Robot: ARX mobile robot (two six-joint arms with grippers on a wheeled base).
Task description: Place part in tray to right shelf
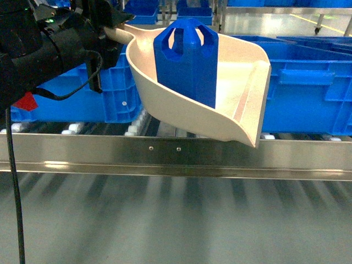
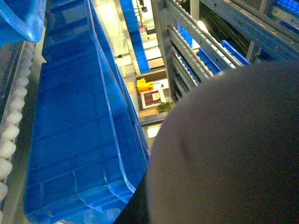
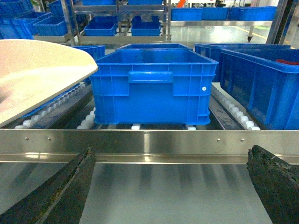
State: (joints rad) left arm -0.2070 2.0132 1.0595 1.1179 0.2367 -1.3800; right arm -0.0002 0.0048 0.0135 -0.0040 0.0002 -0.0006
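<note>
Part (image 1: 186, 60) sits upright in the tray (image 1: 247, 104), bright blue against the pale scoop, and the tray is up in the air, tilted, its front lip dipping toward the steel rail of the right shelf (image 1: 176, 157). So the loading looks done; what's left, by my reading, is carrying or tipping the part over that rail and onto the shelf.

The left end effector (image 1: 113, 25) is up at the tray's handle and seems to carry it, though its grip is hidden behind dark housing, so I cannot tell how far it's closed. The right end effector (image 3: 170, 186) hangs below the rail with its fingers spread wide, holding nothing.

On the shelf, white rollers (image 3: 231, 105) carry blue crates (image 3: 152, 86). Beyond, more racks, more crates, a glossy factory floor.
</note>
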